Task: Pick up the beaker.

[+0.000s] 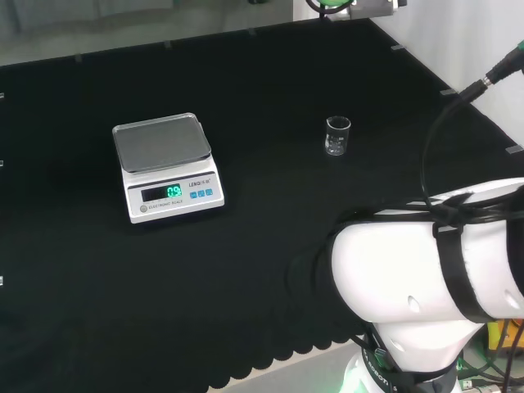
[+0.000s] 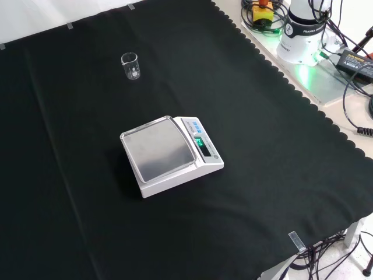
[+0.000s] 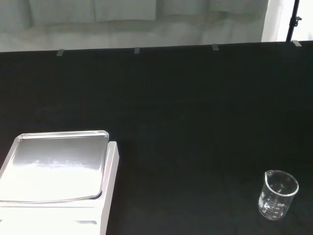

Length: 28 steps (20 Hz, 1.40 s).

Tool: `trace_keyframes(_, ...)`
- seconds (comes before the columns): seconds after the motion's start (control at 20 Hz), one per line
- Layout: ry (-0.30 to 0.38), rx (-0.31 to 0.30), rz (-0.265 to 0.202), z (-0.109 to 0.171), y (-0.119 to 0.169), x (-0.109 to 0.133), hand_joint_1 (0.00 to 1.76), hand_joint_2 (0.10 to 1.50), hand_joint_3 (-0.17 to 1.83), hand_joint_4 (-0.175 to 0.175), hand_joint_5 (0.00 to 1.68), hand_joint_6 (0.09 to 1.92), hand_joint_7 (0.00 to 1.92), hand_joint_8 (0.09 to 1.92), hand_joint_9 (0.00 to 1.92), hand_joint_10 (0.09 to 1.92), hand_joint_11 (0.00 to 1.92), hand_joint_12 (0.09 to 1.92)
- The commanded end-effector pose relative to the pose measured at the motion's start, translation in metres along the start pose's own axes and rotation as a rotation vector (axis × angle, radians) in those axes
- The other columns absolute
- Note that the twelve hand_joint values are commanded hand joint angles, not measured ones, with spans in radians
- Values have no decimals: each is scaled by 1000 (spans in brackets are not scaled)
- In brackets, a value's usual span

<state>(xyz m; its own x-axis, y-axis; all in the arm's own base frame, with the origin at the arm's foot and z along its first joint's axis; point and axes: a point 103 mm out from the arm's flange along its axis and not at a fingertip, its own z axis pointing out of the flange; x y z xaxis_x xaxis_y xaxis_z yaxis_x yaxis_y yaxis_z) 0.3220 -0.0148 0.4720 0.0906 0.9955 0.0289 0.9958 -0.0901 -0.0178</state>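
A small clear glass beaker (image 1: 337,136) stands upright on the black cloth, to the right of the scale in the head view. In the front view the beaker (image 2: 131,66) is toward the far left of the cloth, beyond the scale. The wrist view has the beaker (image 3: 278,195) standing alone on the cloth and apparently empty, well apart from the scale.
A white digital scale (image 1: 166,166) with a steel pan and lit display sits on the cloth, and is also in the front view as the scale (image 2: 170,154) and the wrist view as the scale (image 3: 56,171). The arm's white link (image 1: 434,270) is at the head view's lower right. Cables lie off the cloth (image 2: 349,58).
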Motion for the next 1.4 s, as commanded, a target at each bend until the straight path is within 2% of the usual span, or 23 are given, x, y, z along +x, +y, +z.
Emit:
trace_keyframes(0.05,48,112,30,55,55,-33,401,752,50,-42,356,87,44,750,0,677,13,1599)
trace_keyframes(0.3,107,145,46,87,89,-53,406,753,48,-44,346,87,44,749,0,704,13,1602)
trace_keyframes(0.5,132,167,87,110,113,-73,409,754,46,-45,343,87,44,750,0,728,15,1599)
trace_keyframes(0.85,170,249,162,160,151,-118,420,755,44,-46,341,87,48,754,0,756,21,1595)
trace_keyframes(1.2,175,319,226,203,179,-166,427,757,44,-47,341,87,49,755,0,768,15,1591)
trace_keyframes(1.4,182,362,244,227,193,-188,429,757,43,-48,340,87,48,756,0,772,12,1590)
